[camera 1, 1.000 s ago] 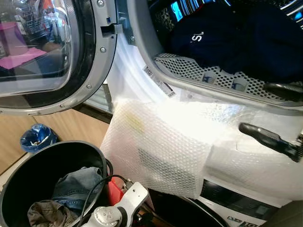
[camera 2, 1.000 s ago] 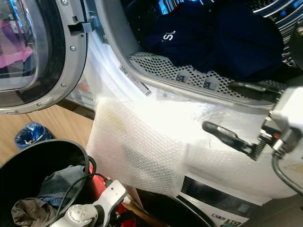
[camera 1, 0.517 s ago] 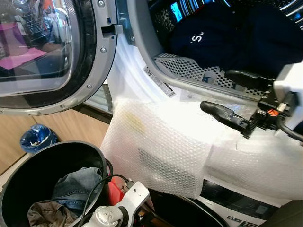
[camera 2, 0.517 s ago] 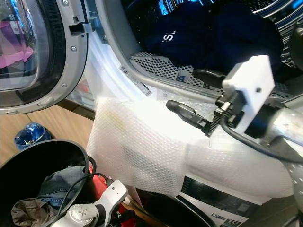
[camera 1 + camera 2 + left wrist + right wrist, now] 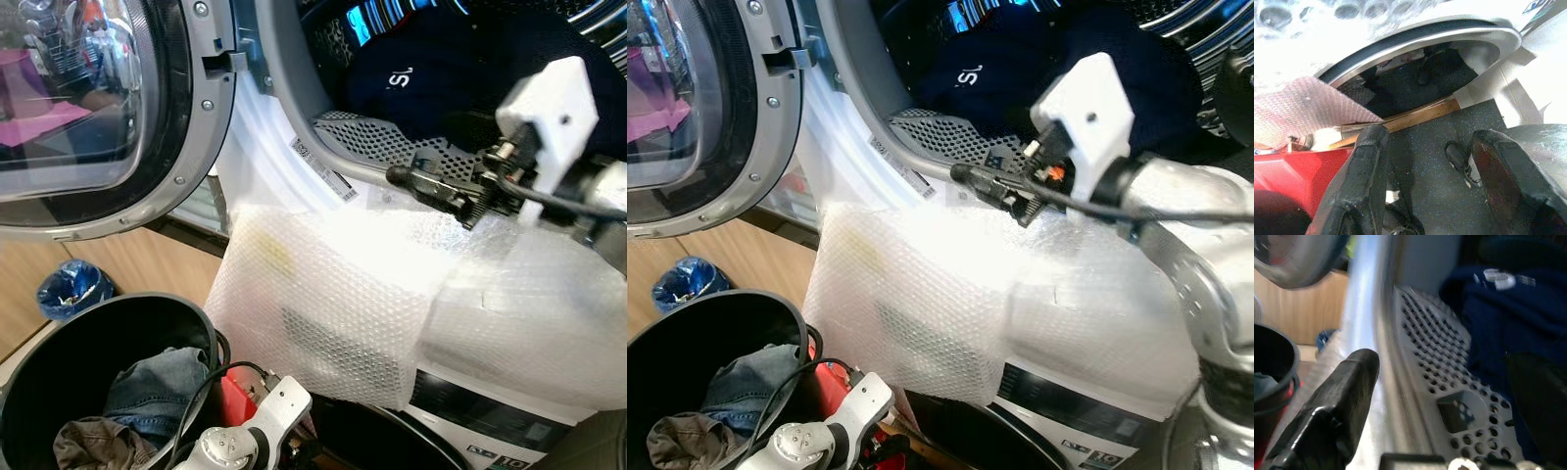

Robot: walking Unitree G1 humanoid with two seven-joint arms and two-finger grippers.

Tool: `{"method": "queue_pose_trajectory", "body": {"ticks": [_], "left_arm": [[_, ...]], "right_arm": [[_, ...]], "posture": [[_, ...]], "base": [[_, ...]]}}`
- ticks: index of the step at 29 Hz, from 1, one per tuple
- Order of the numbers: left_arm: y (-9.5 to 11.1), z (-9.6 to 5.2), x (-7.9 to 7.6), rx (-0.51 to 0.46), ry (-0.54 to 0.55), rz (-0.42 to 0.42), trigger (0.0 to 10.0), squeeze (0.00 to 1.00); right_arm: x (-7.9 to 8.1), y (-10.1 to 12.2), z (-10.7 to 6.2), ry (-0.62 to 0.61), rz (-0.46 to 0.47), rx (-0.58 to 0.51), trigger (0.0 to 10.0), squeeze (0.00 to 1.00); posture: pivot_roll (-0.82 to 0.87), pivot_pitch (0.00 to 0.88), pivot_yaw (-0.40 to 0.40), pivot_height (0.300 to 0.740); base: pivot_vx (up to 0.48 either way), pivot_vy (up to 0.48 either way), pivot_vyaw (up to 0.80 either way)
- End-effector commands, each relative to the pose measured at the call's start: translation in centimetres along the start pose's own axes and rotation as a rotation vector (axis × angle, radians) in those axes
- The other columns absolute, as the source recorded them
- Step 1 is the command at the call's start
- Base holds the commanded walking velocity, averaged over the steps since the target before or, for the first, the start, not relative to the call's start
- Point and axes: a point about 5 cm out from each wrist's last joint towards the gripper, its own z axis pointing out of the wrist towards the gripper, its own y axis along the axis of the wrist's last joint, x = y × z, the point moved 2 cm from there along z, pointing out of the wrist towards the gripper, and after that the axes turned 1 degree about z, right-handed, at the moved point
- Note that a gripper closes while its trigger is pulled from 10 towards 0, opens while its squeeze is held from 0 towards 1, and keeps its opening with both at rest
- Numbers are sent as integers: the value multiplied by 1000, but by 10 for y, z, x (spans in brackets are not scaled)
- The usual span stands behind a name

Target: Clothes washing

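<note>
Head stereo pair downward; close wrist views.

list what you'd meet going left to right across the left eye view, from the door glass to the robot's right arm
round glass washer door with grey rim → crumpled blue plastic bag on the floor → black bucket holding jeans → sheet of white bubble wrap → right gripper at the drum's perforated lip → its white wrist block
</note>
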Motion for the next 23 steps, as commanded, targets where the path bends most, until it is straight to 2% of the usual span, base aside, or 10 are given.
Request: {"method": "queue_pose_trajectory", "body": {"ticks": [1, 5, 6, 7, 10, 11, 14, 17, 20, 23], "left_arm": [[-2, 0, 3, 9, 20, 7, 10000, 0], [-3, -1, 5, 11, 30, 4, 10000, 0], [-3, -2, 5, 14, 35, 4, 10000, 0], [-4, -3, 7, 17, 43, 2, 10000, 0], [-4, -3, 7, 17, 45, 2, 10000, 0], [-4, -3, 7, 17, 47, -1, 10000, 0], [-4, -3, 8, 18, 49, -3, 10000, 0], [-4, -3, 7, 19, 50, -4, 10000, 0], [-4, -2, 6, 19, 53, -8, 10000, 0], [-4, -2, 6, 18, 55, -10, 10000, 0]], "right_arm": [[-2, 3, 3, -9, -14, 5, 10000, 0], [-14, -6, 20, -12, -11, 68, 10000, 0], [-19, -8, 24, -29, -4, 86, 10000, 0], [-34, -11, 33, -106, 36, 116, 10000, 0], [-41, -10, 36, -145, 59, 120, 10000, 0], [-60, -6, 44, -249, 148, 101, 10000, 0], [-76, -4, 52, -356, 276, 81, 10000, 0], [-82, -5, 56, -400, 337, 82, 10000, 0], [-95, -12, 60, -533, 459, 75, 10000, 0], [-101, -15, 60, -599, 499, 69, 10000, 0]], "posture": [[-124, 103, 5, 740], [-113, 102, 0, 740], [-110, 102, 0, 740], [-107, 102, 0, 740], [-107, 102, 0, 740], [-107, 101, 1, 740], [-105, 99, 2, 740], [-104, 99, 0, 740], [-101, 97, -3, 740], [-97, 94, -6, 740]], "base": [[0, 0, 0], [0, 0, 0], [0, 0, 0], [0, 0, 0], [0, 0, 0], [0, 0, 0], [0, 0, 0], [0, 0, 0], [0, 0, 0], [0, 0, 0]]}}
